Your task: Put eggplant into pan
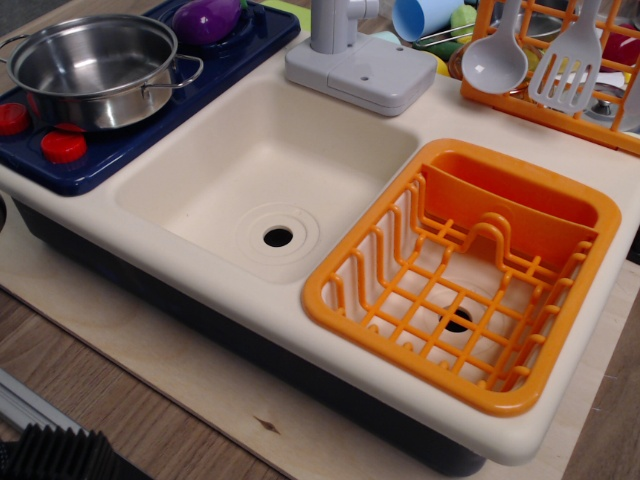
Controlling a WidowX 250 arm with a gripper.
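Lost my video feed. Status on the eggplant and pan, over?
Tool not in view. Eggplant on the blue stovetop, behind the pan, not in it. Pan empty. Nothing blocking between them.

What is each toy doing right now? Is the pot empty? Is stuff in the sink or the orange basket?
pan: upright on the blue stove, empty.
eggplant: lying on the stove behind the pan, not in it.
sink: empty, drain open.
orange dish rack: sitting in the right basin, empty.
ladle: hanging on the orange rail.
slotted spatula: hanging beside the ladle.
blue cup: tipped on its side.
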